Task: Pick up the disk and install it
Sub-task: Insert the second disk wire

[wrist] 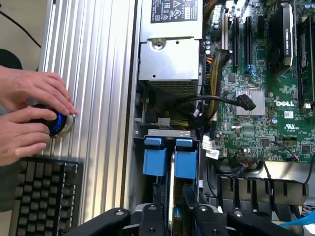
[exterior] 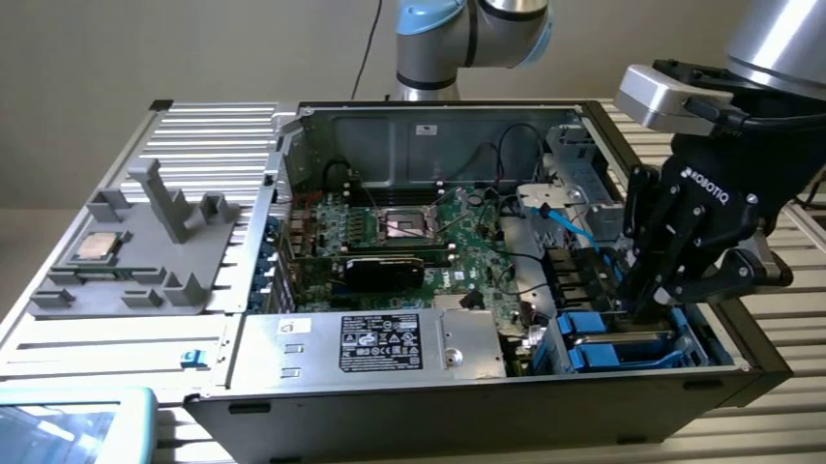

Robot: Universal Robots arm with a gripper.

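The disk (wrist: 171, 194) stands edge-on in the drive bay at the exterior view's right front corner of the open computer case (exterior: 427, 406). Its blue carrier tabs (wrist: 152, 156) stick out on both sides of the thin metal edge. In the exterior view, blue rails (exterior: 620, 350) and a strip of silver metal show under the black hand. My gripper (exterior: 641, 307) reaches down into that bay. In the wrist view the gripper (wrist: 172, 216) has its fingers (wrist: 153, 219) close on either side of the disk's edge, part open. Most of the disk is hidden inside the bay.
A grey power supply (exterior: 374, 343) with a black label lies beside the bay, with the motherboard (exterior: 413, 232) and cables behind it. A grey fixture (exterior: 130, 251) holding a small CPU chip (exterior: 97, 248) sits at the exterior view's left. A person's hands (wrist: 29, 113) rest on a controller above a keyboard (wrist: 42, 196).
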